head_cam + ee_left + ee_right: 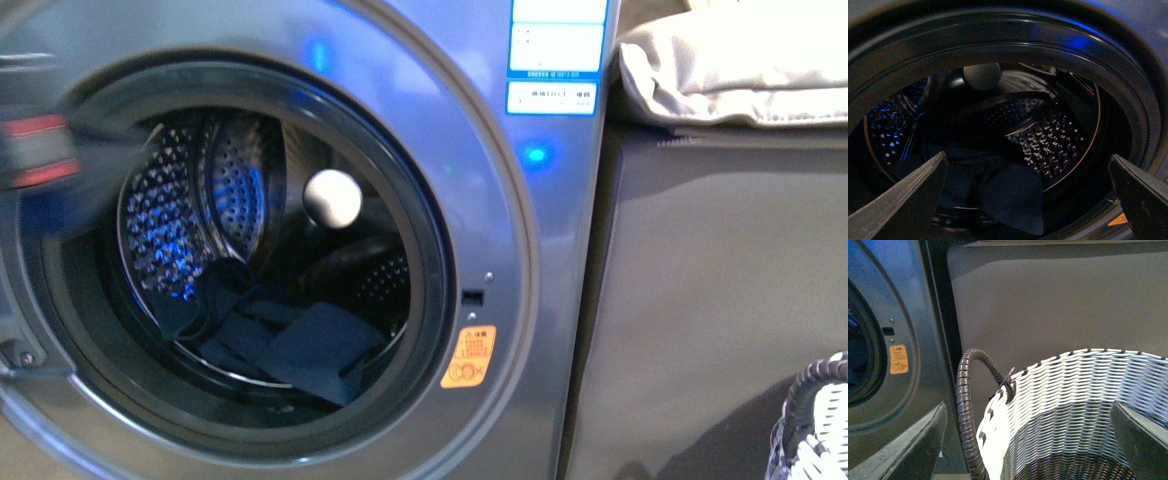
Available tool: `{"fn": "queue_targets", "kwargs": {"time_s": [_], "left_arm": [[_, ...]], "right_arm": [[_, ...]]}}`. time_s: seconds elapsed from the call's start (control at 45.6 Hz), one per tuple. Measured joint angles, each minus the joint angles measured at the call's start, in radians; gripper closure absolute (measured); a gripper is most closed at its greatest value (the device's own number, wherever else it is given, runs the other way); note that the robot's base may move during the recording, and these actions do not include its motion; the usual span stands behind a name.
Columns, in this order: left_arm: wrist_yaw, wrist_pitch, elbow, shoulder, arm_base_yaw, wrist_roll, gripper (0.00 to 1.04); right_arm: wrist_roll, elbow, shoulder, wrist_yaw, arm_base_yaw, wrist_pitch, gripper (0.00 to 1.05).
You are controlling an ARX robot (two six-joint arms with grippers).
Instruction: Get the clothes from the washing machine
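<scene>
- Clothes point(300, 345): dark navy fabric, plain, no pattern, lying crumpled in the bottom of the drum point(235, 180). They sit ahead of and below the left hand point(1026, 157), apart from it. One flat fold hangs toward the door opening.
- Left hand: fingers point(913, 195) spread wide, nothing between them, touching nothing. It is held at the mouth of the porthole and faces into the drum. The left arm point(40, 150) shows only as a blur with red bands at the rim of the opening.
- Right hand point(1028, 405): fingers wide apart, holding nothing. It hangs over the open top of the woven basket point(1073, 390), with no contact visible.
- Drum: perforated steel with blue light reflecting off it. A pale round object point(332, 198) sits at the back, beyond the left hand.
- Washing machine point(540, 250): grey metallic front with a dark ring around the porthole. The door itself is not clearly seen.
- Orange sticker point(468, 357): beside the porthole, on the side toward the right hand. It carries a crossed-circle symbol; the print is too small to read.
- White labels point(556, 40): blue-edged, high on the front panel, text unreadable. A blue light point(537, 154) glows just below them.
- Basket: grey-white weave with a dark wrapped handle point(968, 405). It stands beside the machine against a grey cabinet point(720, 300).
- Beige cushion point(730, 60): rests on top of that cabinet.
</scene>
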Motion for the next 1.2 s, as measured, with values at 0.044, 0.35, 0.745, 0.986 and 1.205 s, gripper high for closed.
{"fn": "queue_targets", "kwargs": {"time_s": [0.044, 0.35, 0.745, 0.986, 1.205], "left_arm": [[-0.001, 0.000, 0.040, 0.048, -0.007, 0.001, 0.06], [-0.045, -0.001, 0.258, 0.349, -0.034, 0.008, 0.06], [-0.092, -0.037, 0.461, 0.672, -0.056, 0.009, 0.06], [-0.130, -0.176, 0.676, 0.811, -0.076, 0.037, 0.06], [-0.173, -0.380, 0.853, 0.909, -0.075, 0.058, 0.06]], "right_arm": [[0.000, 0.000, 0.000, 0.000, 0.000, 0.000, 0.07], [0.000, 0.000, 0.000, 0.000, 0.000, 0.000, 0.07], [0.000, 0.000, 0.000, 0.000, 0.000, 0.000, 0.07], [0.000, 0.000, 0.000, 0.000, 0.000, 0.000, 0.07], [0.000, 0.000, 0.000, 0.000, 0.000, 0.000, 0.07]]}}
